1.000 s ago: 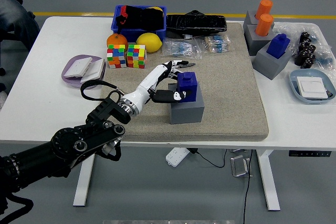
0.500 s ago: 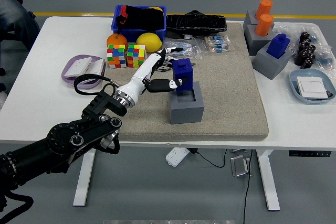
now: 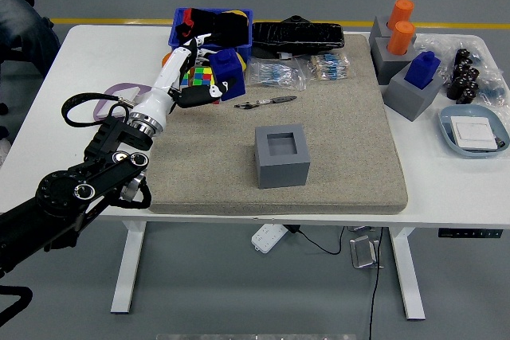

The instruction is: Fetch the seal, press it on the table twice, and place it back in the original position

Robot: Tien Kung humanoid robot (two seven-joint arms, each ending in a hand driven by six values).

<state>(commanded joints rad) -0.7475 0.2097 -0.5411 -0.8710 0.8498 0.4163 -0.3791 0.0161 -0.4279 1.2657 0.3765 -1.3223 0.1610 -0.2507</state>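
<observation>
While the grey base point(image 3: 282, 154) is sitting empty at the mat's point(image 3: 351, 129) middle, the left hand point(image 3: 191, 77) is gripping the blue seal point(image 3: 229, 74), fingers wrapped around it, holding it up over the mat's far left corner, in front of the cubes point(image 3: 198, 79) and the blue bin point(image 3: 209, 27). A pen point(image 3: 267, 102) is lying on the mat just right of the seal.

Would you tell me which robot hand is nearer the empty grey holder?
Left. The left hand is up-left of the grey holder, gripping the blue seal; the right hand is out of view.
</observation>
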